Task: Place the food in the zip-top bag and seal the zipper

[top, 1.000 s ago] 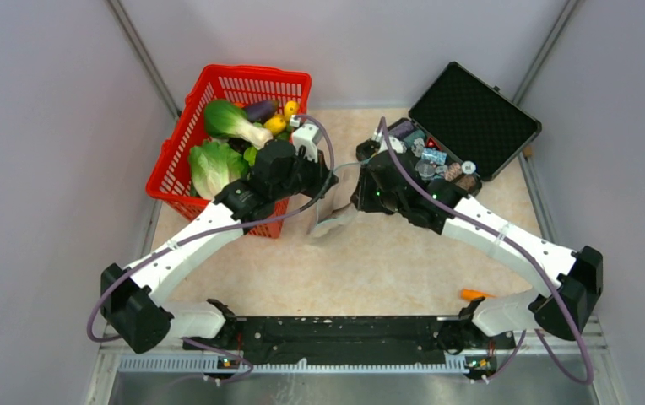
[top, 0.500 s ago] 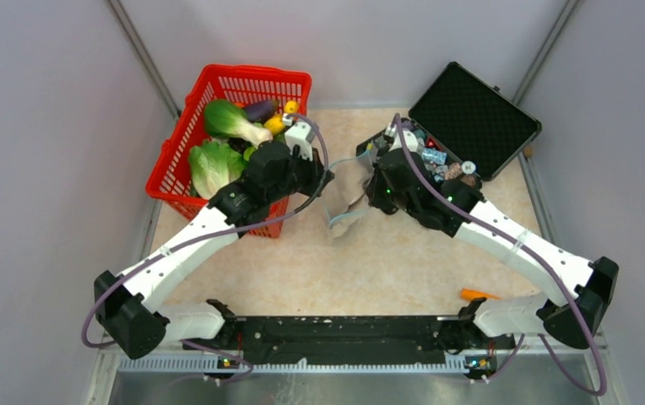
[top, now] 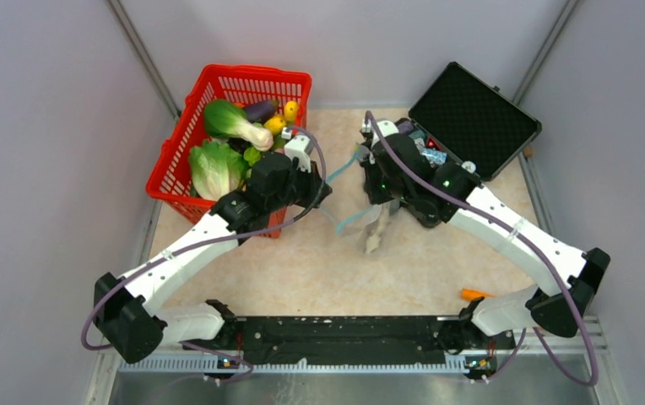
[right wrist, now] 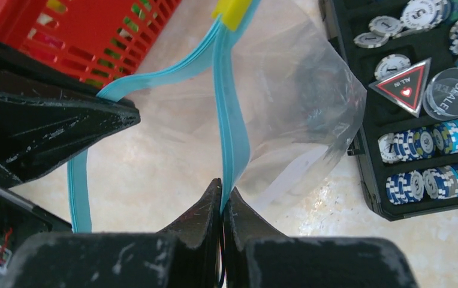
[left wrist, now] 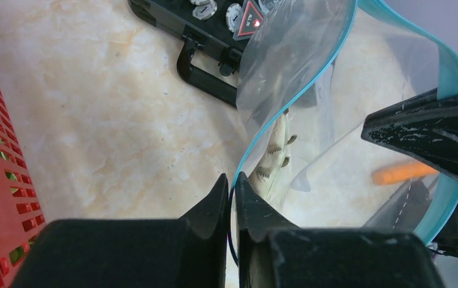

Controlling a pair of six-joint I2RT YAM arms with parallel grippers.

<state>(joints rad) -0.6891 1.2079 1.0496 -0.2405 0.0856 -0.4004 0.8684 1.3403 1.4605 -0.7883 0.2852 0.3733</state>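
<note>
Clear crinkly plastic zip-top bag (top: 376, 229) dangling mouth-up, light-blue zipper strip (right wrist: 229, 120) stretched left-right, left gripper (left wrist: 231, 187) and right gripper (right wrist: 222, 193) each clenched on it.

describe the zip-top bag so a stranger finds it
On the beige table, find the gap between the red basket and the open black case. The zip-top bag hangs there, pinched by the left gripper and right gripper; it alone is clear plastic, edged by a light-blue zipper.
</note>
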